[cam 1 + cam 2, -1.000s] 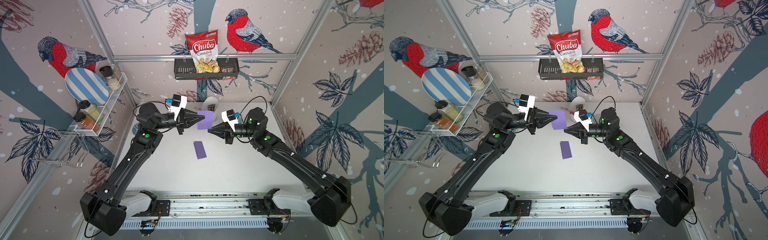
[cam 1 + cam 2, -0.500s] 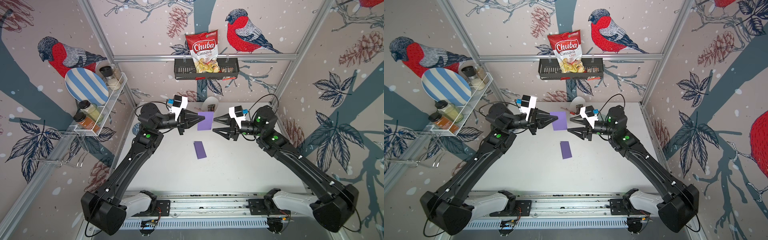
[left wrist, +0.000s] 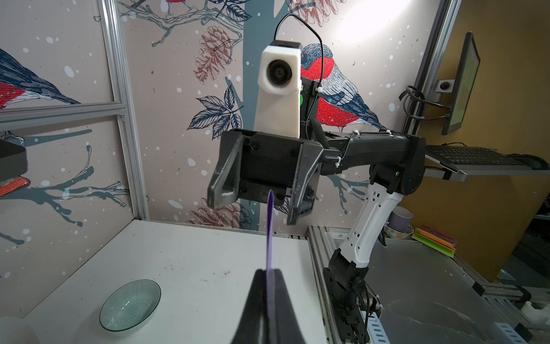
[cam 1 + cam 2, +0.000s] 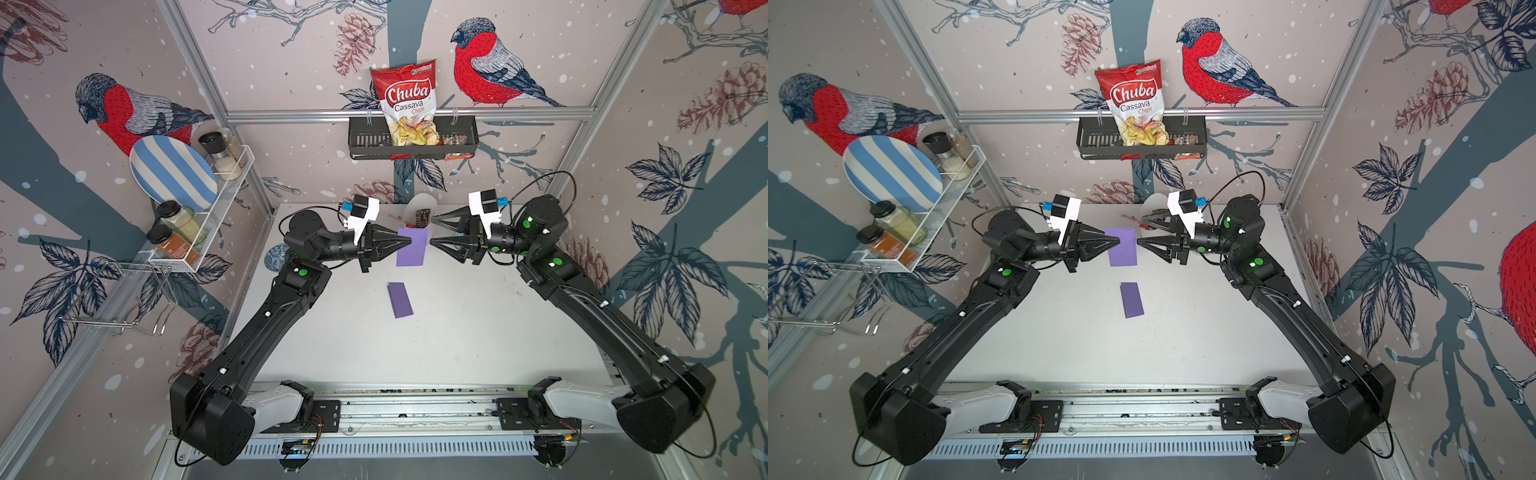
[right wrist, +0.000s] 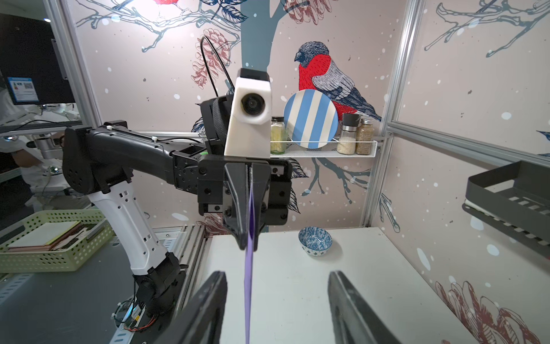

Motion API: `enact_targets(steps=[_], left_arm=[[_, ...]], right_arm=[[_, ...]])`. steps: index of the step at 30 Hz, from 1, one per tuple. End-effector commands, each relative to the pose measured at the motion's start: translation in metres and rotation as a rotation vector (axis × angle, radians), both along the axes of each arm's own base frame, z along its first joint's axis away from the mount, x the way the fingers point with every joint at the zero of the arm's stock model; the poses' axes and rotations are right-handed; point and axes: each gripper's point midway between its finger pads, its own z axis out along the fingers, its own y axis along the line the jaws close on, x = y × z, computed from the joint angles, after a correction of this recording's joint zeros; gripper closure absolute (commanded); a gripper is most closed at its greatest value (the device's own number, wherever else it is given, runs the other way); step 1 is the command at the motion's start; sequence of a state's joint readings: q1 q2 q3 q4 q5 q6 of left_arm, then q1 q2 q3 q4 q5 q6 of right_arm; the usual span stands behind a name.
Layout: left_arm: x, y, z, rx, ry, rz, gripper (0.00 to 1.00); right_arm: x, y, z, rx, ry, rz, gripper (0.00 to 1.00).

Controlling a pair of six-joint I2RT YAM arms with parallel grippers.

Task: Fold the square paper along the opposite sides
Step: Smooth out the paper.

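A purple paper (image 4: 412,249) (image 4: 1123,249) hangs upright in the air above the back of the white table (image 4: 478,332). My left gripper (image 4: 405,242) (image 4: 1117,240) is shut on its left edge. In the left wrist view the paper (image 3: 270,232) shows edge-on, pinched at the left gripper (image 3: 269,272). My right gripper (image 4: 433,230) (image 4: 1140,229) stands open just right of the paper and is not touching it. In the right wrist view the paper's edge (image 5: 248,283) runs between the spread fingers of the right gripper (image 5: 277,275), nearer one finger.
A second, folded purple paper (image 4: 400,299) (image 4: 1132,300) lies flat on the table below the grippers. A blue patterned bowl (image 4: 276,255) (image 5: 315,241), a glass bowl (image 3: 131,305) and a white cup (image 4: 420,208) stand near the back. A wire rack (image 4: 216,216) and a black basket (image 4: 411,143) hang on the walls.
The right gripper was shut at the paper's right edge, then opened and drew back to the right. The left gripper kept its hold and stayed in place.
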State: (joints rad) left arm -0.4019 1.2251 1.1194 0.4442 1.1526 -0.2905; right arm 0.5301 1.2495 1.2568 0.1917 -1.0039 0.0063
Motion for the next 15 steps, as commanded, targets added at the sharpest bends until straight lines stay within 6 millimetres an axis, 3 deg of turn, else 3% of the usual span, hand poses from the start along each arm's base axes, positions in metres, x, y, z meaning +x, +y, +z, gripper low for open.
enact_targets(steps=[1, 15], left_arm=[[-0.003, 0.0, 0.003, -0.02, -0.019, -0.03, 1.0], [-0.002, -0.001, 0.002, -0.025, -0.01, -0.041, 1.0]], right_arm=[[-0.003, 0.005, 0.004, 0.01, 0.005, 0.057, 0.42], [-0.007, 0.015, -0.002, -0.006, 0.028, 0.116, 0.51]])
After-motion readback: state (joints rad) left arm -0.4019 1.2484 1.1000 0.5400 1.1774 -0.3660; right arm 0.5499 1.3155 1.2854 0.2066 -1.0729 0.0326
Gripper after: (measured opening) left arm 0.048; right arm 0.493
